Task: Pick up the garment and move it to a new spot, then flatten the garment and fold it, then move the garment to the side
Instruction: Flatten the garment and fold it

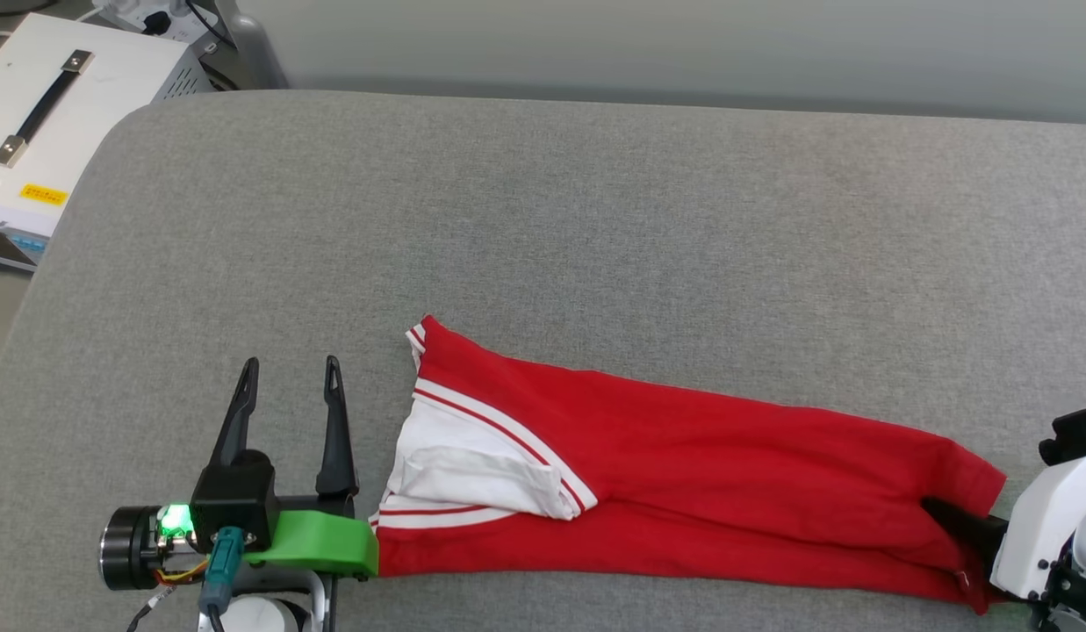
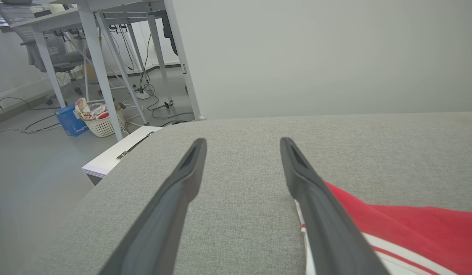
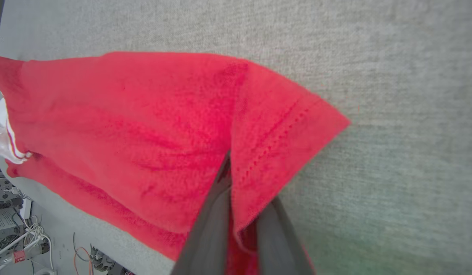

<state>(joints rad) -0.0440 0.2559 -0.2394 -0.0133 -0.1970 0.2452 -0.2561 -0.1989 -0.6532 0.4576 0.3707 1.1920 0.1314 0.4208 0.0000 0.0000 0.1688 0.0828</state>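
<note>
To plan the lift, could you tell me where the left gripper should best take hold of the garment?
Probably the white sleeve end of the garment, approached from the robot's left, where the open left gripper sits beside it. The garment lies stretched out, and the right gripper is shut on the opposite hem.

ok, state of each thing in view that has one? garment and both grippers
garment: lying on the grey padded surface, folded into a long strip, red side up, a white sleeve on top at its left end.
left gripper: open, holding nothing, beside the garment's sleeve end.
right gripper: shut on the garment's hem corner, cloth between its fingers.
</note>
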